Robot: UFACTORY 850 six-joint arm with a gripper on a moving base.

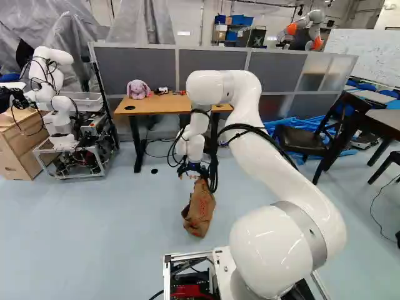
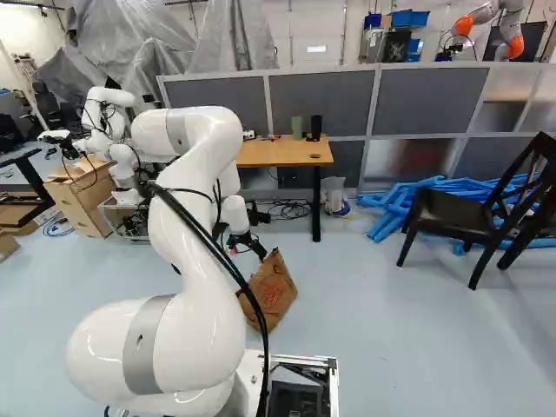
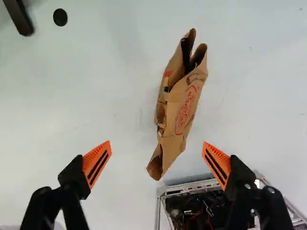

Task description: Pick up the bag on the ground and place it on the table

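The brown bag (image 2: pixel 274 291) rests on the floor (image 2: pixel 417 347); beyond, a green container (image 2: pixel 297 128) stands on the table (image 2: pixel 282 155).

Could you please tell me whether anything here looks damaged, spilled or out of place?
The paper bag looks crumpled, its sides creased and caved in, though I see no spill. Blue lengths of material lie in an untidy heap on the floor by the dark chair.

A robotics lab: another robot (image 1: pixel 57 94), whiteboard (image 1: pixel 369 57), grey partitions (image 2: pixel 323 102), draped plastic sheeting (image 2: pixel 130 39).
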